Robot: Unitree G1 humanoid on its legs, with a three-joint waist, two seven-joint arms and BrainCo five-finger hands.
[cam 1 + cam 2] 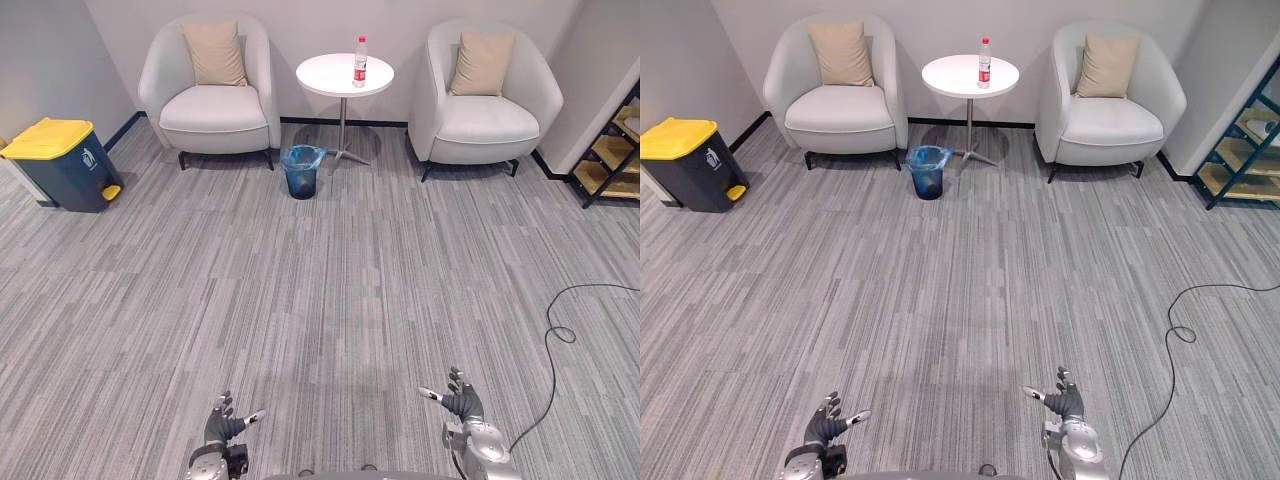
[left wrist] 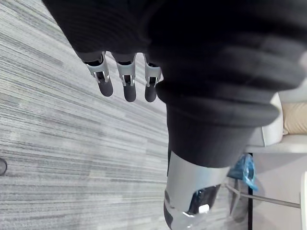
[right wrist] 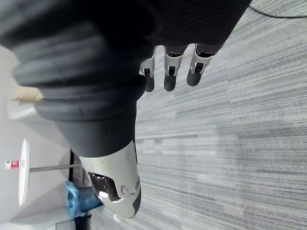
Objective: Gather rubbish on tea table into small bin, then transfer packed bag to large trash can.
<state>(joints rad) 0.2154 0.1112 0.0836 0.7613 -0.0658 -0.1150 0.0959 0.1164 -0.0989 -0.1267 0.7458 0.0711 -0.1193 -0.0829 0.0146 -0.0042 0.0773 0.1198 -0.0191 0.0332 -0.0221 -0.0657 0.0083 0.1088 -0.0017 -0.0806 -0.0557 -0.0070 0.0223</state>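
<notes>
- My left hand and right hand hang low over the carpet, well apart. Both are released, fingers loosely spread, grasping nothing.
- Far ahead, the small bin, lined with a blue bag, stands on the carpet just beside the foot of the table.
- The bottle stands upright on that round white table, between the left armchair and the right armchair.
- The yellow-lidded trash can sits far left, by the wall.
</notes>
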